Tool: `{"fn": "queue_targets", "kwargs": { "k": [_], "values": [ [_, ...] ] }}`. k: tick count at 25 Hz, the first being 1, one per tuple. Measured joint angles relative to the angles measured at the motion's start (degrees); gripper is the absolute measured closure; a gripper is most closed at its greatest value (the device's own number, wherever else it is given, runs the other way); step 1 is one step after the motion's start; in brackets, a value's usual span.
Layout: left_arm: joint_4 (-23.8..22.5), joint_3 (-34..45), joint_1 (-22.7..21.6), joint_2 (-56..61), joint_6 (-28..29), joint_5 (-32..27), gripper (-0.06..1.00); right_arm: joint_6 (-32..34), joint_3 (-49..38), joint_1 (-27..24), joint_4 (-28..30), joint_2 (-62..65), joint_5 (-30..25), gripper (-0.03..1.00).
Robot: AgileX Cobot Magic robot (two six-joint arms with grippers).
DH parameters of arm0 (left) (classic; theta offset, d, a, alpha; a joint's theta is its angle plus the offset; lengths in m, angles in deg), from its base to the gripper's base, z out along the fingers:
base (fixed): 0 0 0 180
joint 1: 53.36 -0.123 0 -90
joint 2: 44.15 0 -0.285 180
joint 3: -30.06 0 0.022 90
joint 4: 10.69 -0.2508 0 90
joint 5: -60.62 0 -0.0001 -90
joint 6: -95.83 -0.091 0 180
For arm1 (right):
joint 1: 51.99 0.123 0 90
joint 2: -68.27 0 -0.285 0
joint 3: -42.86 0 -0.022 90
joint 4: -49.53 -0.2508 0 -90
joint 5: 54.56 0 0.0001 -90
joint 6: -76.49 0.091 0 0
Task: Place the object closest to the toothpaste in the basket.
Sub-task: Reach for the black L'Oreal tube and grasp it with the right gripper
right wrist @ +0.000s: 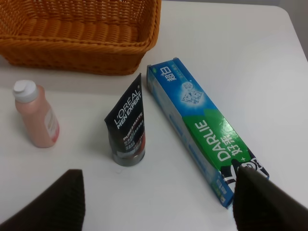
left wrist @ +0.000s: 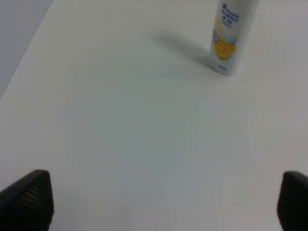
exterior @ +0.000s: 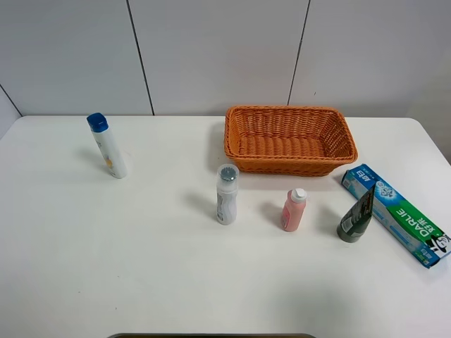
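Note:
The toothpaste box [exterior: 396,213] is blue and green and lies flat at the right of the table; it also shows in the right wrist view [right wrist: 204,124]. A dark grey tube [exterior: 356,215] stands on its cap just left of it, the closest object, seen in the right wrist view [right wrist: 127,130] too. The orange wicker basket [exterior: 289,139] stands at the back centre and is empty. Neither arm shows in the high view. My left gripper [left wrist: 166,199] is open over bare table. My right gripper [right wrist: 159,202] is open, near the tube and box, holding nothing.
A pink bottle [exterior: 293,210] stands left of the dark tube. A grey-white bottle [exterior: 226,194] stands mid-table. A white bottle with a blue cap [exterior: 107,145] stands at the far left, also in the left wrist view [left wrist: 230,36]. A wall runs behind the table.

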Motion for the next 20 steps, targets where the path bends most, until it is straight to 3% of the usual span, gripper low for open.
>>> {"fn": "queue_targets", "kwargs": {
  "k": [20],
  "values": [
    [0.00, 0.00, 0.00, 0.00, 0.00, 0.00, 0.00, 0.00, 0.00, 0.00, 0.05, 0.00, 0.00, 0.29]
  ]
}}
